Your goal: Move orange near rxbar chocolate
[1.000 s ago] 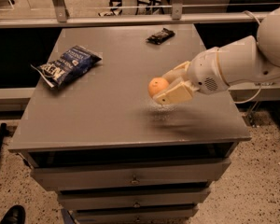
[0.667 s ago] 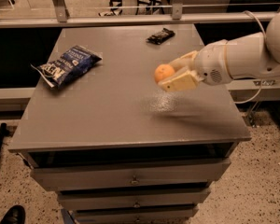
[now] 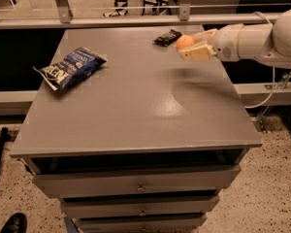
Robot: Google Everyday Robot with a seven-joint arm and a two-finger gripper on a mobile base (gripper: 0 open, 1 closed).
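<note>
One crinkled blue chip bag [image 3: 68,68] lies near the left edge of the flat grey cabinet top [image 3: 136,110], well apart from everything else. Further right, close to the far edge, lies one small, flat, dark-wrapped snack bar, the rxbar chocolate [image 3: 167,37]. Just to its right hangs one small round orange [image 3: 185,41], pinched between the two cream-coloured fingers of the gripper [image 3: 189,45], which reaches in from the right on a thick white arm [image 3: 252,40]. A second ago that orange is over the middle-right of the top, well apart from the bar. Now it is up by the far edge, just beside the bar from where I stand, though off the surface, with a blurred shadow [image 3: 194,77] on the grey below it. The bag and the bar keep their places. I judge the carry nearly done, with only a little more travel, lowering and release left, and care is needed not to nudge the bar. Counting up, that makes one bag, one bar, one orange and one gripper.
</note>
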